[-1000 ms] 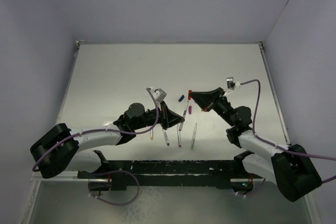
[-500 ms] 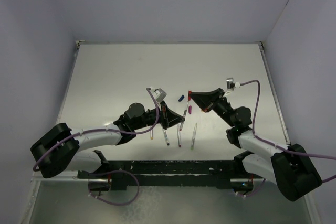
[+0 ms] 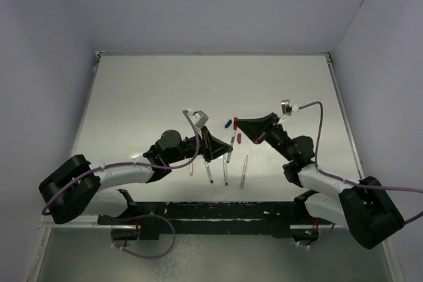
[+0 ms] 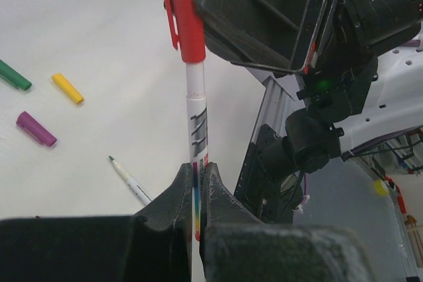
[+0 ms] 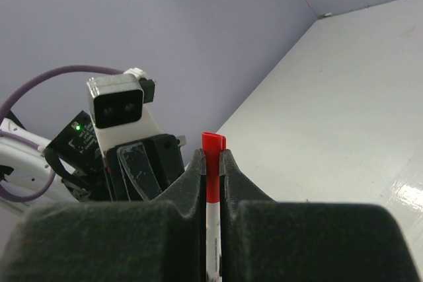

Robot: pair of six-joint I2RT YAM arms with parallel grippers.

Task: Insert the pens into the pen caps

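A white pen [image 4: 197,117] stands upright between both grippers with the red cap [image 4: 182,11] on its top end. My left gripper [image 4: 197,176] is shut on the pen's lower shaft. My right gripper [image 5: 212,156] is shut on the red cap [image 5: 213,170], and the pen body [image 5: 211,242] runs down between its fingers. From above, the left gripper [image 3: 225,154] and right gripper [image 3: 239,125] meet at mid-table over the pen [image 3: 230,146]. A green cap [image 4: 13,75], a yellow cap [image 4: 67,88] and a purple cap [image 4: 36,129] lie loose, as does a green-tipped pen [image 4: 129,179].
A blue cap [image 3: 228,123] and the purple cap [image 3: 240,139] lie by the grippers. Three uncapped pens [image 3: 209,173] [image 3: 225,175] [image 3: 243,173] lie side by side just in front of the left gripper. A black rail [image 3: 218,212] runs along the near edge. Walls close off three sides.
My right gripper with the red cap has moved slightly left and nearer, toward the left gripper along the pen. The left arm has stayed put.
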